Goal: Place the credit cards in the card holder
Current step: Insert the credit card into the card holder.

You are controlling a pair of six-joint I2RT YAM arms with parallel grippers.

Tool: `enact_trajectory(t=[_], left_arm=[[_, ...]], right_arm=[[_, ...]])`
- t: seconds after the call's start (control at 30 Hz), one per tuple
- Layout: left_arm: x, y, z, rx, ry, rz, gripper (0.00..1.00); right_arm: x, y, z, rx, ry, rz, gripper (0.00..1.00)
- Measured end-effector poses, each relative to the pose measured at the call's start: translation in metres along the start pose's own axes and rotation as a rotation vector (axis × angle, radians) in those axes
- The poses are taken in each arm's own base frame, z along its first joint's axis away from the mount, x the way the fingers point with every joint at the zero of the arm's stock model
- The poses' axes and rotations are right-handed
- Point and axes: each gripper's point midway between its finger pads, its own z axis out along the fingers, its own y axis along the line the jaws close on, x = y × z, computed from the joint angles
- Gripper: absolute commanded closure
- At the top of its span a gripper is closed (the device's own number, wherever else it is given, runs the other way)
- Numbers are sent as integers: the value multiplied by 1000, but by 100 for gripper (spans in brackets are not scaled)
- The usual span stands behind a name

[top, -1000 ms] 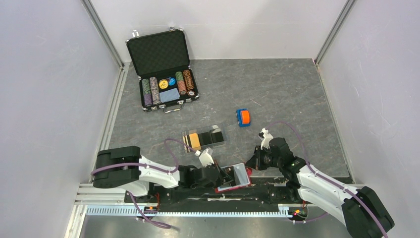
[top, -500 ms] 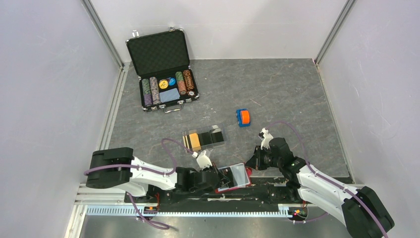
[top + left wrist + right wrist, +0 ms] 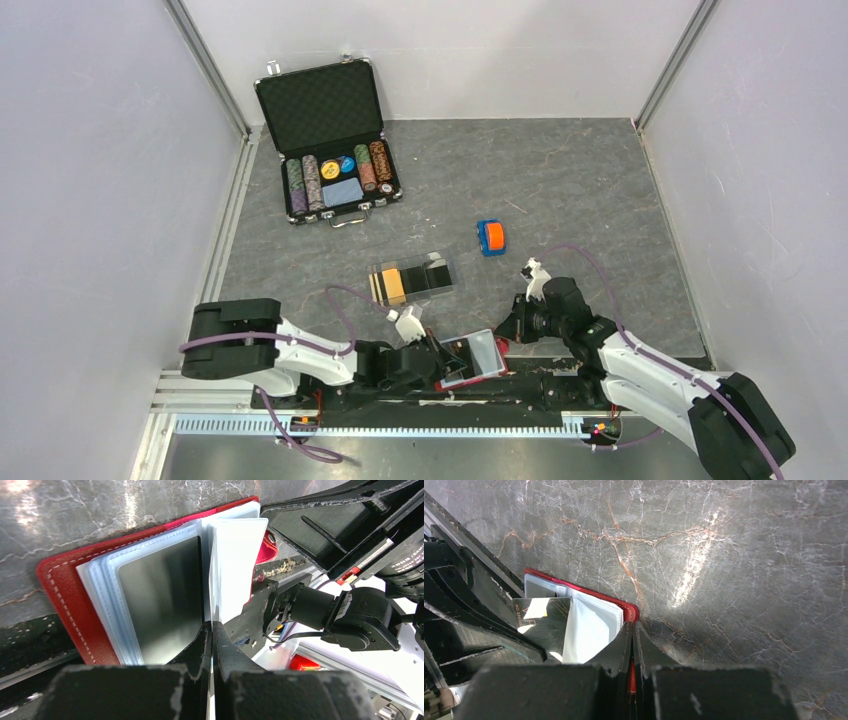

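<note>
Red stitched-leather wallet (image 3: pixel 60 595) lay open at the near edge of the grey veined tabletop (image 3: pixel 560 190), its clear plastic sleeves fanned out. Left fingers (image 3: pixel 206 634) were pressed together at the sleeves' edge; whether they pinched a sleeve could not be told. A glossy, mirror-like dark card (image 3: pixel 160 600) sat flat in the top sleeve. Right fingers (image 3: pixel 628 636) were clamped on the wallet's red rim. The clear acrylic holder (image 3: pixel 425 280) stood well apart, mid-tabletop, with an orange card (image 3: pixel 393 287) in one compartment.
</note>
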Motion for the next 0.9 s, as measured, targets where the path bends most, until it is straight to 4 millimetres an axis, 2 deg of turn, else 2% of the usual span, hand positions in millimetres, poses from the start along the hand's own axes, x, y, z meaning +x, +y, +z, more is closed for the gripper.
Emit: enact_trajectory(t=[0.47,0.73,0.9], left_arm=[[8,-10,18,29,67,-48,96],[14,-9,23,23,101,-49,53],[19,-24,25,2,111,5,42]], right_arm=[[-4,1,2,23,43,-15,100],[-4,1,1,30,50,-19,100],[-4,0,1,30,50,-19,100]])
